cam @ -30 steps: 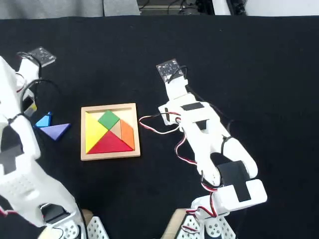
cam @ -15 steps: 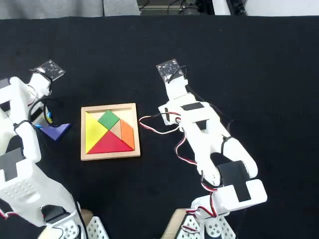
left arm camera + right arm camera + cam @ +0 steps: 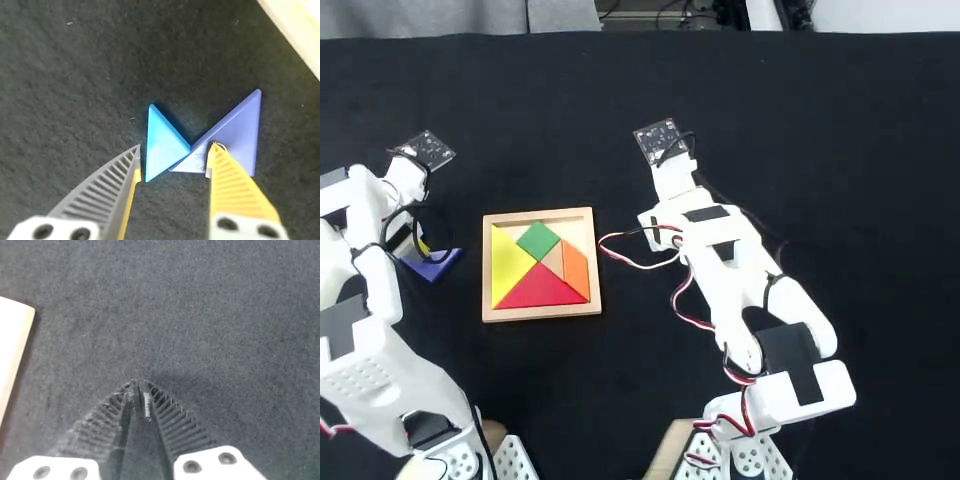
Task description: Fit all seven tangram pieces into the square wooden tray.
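The square wooden tray [image 3: 540, 314] lies left of centre and holds yellow, green, red, orange and tan pieces. Left of it on the black cloth sit a light blue triangle [image 3: 162, 142] and a purple triangle [image 3: 240, 132], touching corner to corner. My left gripper [image 3: 175, 157] is open right over them, one finger beside the blue triangle and the other finger resting over the purple one. In the high view the left arm covers the blue piece and only part of the purple triangle [image 3: 435, 262] shows. My right gripper [image 3: 137, 390] is shut and empty above bare cloth, just right of the tray.
The tray's pale corner [image 3: 12, 345] sits close to my right gripper, and its edge [image 3: 295, 30] lies beyond the two triangles. Black cloth stretches far to the right and behind. Red and white wires [image 3: 640, 255] loop beside the tray.
My left arm has swung toward the tray and come down over the two triangles, now hiding the blue one from above. The right arm has stayed still.
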Motion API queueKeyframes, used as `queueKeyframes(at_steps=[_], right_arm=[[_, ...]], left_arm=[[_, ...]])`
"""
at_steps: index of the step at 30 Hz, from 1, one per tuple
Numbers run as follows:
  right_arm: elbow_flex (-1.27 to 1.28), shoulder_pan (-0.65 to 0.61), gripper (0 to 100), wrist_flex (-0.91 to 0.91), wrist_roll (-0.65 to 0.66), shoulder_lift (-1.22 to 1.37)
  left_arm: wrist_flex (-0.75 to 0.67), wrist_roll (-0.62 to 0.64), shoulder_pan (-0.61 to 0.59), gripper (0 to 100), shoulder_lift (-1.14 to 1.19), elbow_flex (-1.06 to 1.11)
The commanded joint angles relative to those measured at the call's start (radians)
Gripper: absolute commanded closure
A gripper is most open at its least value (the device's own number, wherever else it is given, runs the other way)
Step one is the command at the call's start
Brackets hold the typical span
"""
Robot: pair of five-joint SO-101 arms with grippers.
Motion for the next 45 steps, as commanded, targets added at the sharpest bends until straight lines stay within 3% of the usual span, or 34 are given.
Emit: queueKeyframes(at_steps=[1,8,16,26,35,45], right_arm=[[-0.053,0.018,98.7,0.006,0.000,-0.008],[-0.053,0.018,98.7,0.006,0.000,-0.008],[-0.053,0.018,98.7,0.005,0.000,-0.007],[-0.053,0.018,98.7,0.005,0.000,-0.007],[-0.053,0.018,98.7,0.005,0.000,-0.007],[-0.053,0.018,98.7,0.006,0.000,-0.007]], left_arm=[[-0.021,-0.063,-0.008,79,0.006,0.030],[-0.017,-0.089,-0.056,79,0.005,-0.002],[-0.017,-0.028,0.008,79,0.008,-0.104],[-0.057,-0.038,0.019,79,0.026,-0.021],[-0.091,-0.038,-0.064,79,0.029,-0.008],[-0.091,-0.029,-0.024,79,0.031,0.001]])
